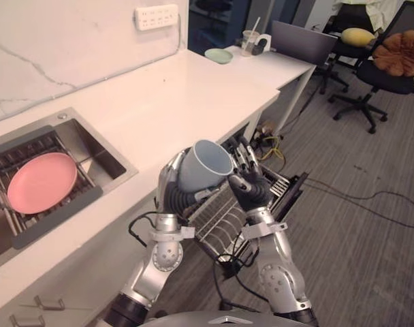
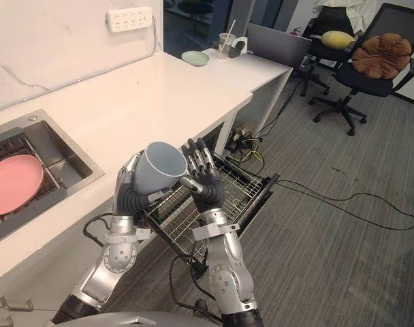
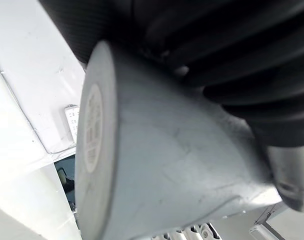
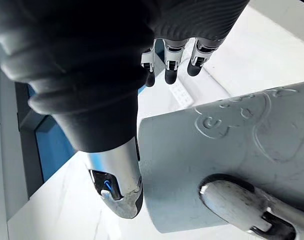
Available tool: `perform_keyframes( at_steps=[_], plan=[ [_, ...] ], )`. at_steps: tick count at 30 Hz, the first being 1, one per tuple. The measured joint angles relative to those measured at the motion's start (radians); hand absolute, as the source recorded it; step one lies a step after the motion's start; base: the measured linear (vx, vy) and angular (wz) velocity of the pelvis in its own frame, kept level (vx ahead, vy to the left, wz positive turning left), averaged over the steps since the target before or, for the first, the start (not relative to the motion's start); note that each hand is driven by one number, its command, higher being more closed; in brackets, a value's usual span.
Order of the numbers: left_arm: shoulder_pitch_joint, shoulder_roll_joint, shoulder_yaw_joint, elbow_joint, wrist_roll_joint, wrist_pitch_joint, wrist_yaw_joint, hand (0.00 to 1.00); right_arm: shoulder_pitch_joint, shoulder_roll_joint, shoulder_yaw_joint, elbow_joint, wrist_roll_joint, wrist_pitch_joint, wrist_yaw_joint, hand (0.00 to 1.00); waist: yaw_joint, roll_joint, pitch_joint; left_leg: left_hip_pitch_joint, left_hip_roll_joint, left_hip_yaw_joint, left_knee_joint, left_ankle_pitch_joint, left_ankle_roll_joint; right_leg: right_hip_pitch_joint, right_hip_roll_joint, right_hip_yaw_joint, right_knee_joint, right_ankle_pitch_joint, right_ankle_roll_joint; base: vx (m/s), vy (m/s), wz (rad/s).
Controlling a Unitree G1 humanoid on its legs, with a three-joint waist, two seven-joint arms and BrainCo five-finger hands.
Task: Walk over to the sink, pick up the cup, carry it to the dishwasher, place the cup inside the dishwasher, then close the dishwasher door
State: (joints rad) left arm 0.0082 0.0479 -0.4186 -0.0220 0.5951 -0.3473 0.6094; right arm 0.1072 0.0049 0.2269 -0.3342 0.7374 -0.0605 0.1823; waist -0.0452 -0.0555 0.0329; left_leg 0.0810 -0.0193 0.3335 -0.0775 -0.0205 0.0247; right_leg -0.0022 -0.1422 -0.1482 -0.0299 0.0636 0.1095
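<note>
A: Where's the cup, and who has it?

B: The grey-blue cup (image 1: 205,165) is in the left hand (image 1: 169,194), whose fingers curl round its lower body. It is held up over the pulled-out dishwasher rack (image 1: 217,219), tipped so the mouth faces up and outward. The right hand (image 1: 249,187) stands just beside the rim, fingers straight and upright, gripping nothing. I can't tell whether its thumb touches the cup wall.

A: So the carrying looks done. What makes the placing go well?

B: I'd judge this is the hand-over to the right hand. Turn the mouth downward and pick an open stretch of rack. Bring the cup down until it sits on the wires before the right fingers let go. The right hand should first close on the cup, before the left lets go.

A: Risks?

B: A smooth cup in a tilted grip may slip, and released from high up it could bounce off the wires. The dishwasher door (image 1: 293,193) lies open beyond the rack and needs closing afterward.

A: And farther off?

B: The sink (image 1: 106,155) is set in the white surface (image 1: 186,95), with a pink plate (image 1: 42,181) on its drain rack (image 1: 30,146). It is well apart from the hands.
</note>
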Motion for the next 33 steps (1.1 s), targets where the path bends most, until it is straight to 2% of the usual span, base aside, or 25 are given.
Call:
perform_keyframes(
  at_steps=[9,24,25,33],
  plan=[
    [-0.027,0.002,-0.026,0.045,0.000,0.023,-0.002,1.00,-0.014,-0.019,0.046,0.042,-0.037,0.026,-0.019,0.00,-0.006,0.014,-0.017,-0.001,0.000,-0.002,-0.001,0.008,-0.001,0.000,0.001,-0.001,-0.001,0.001,0.001,0.00,0.000,0.00],
    [-0.027,0.033,-0.056,0.054,0.018,0.036,-0.008,1.00,-0.028,-0.072,0.065,0.042,-0.060,0.057,-0.021,0.00,-0.012,0.013,-0.042,-0.012,0.000,-0.004,-0.002,0.018,0.000,-0.011,0.001,-0.001,-0.002,0.006,0.002,-0.02,-0.011,0.00],
    [-0.027,0.035,-0.056,0.056,0.019,0.036,-0.009,1.00,-0.033,-0.080,0.065,0.042,-0.076,0.062,-0.021,1.00,-0.013,0.013,-0.048,-0.014,0.000,-0.004,-0.001,0.019,0.000,-0.014,0.001,-0.001,-0.002,0.007,0.001,0.00,0.000,0.00],
    [-0.030,0.049,-0.058,0.063,0.037,0.041,-0.010,1.00,-0.037,-0.098,0.065,0.041,-0.117,0.068,-0.026,1.00,-0.013,0.011,-0.063,-0.017,0.000,-0.004,-0.003,0.024,0.001,-0.017,0.001,-0.001,-0.002,0.010,0.000,0.00,-0.002,0.00]
  ],
)
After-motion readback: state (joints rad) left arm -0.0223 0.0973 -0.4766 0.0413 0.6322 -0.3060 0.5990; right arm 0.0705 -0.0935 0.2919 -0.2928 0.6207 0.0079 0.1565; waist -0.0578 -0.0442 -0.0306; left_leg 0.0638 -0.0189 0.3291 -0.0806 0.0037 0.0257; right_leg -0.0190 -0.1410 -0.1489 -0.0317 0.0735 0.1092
